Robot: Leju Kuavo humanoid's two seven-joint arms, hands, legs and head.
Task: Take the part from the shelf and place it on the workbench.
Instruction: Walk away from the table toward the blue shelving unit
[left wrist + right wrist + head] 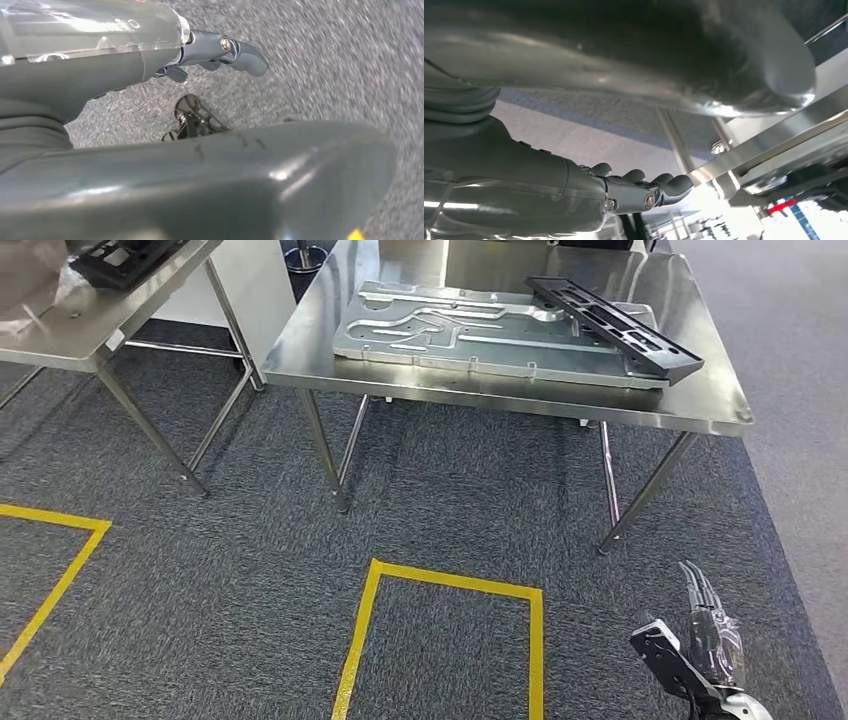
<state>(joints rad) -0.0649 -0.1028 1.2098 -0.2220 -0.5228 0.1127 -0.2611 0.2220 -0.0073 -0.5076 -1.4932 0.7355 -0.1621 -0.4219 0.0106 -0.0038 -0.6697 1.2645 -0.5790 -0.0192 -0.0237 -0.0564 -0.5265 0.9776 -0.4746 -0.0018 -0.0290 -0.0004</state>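
**Q:** Where is the part?

**A:** The black part (615,328) lies across a grey plate (450,335) at the right end of the bench (705,390). Its long axis slants from the bench's far middle toward its near right corner.

**Q:** And the hands?

**A:** The right hand (700,645) hangs low before the bench's right leg, fingers loose and apart, empty. The part lies ahead and above it, so it looks the nearer. The left hand (220,52) hangs over carpet, fingers lightly bent, holding nothing. Another black piece (125,260) sits on the table (60,325) left of the bench.
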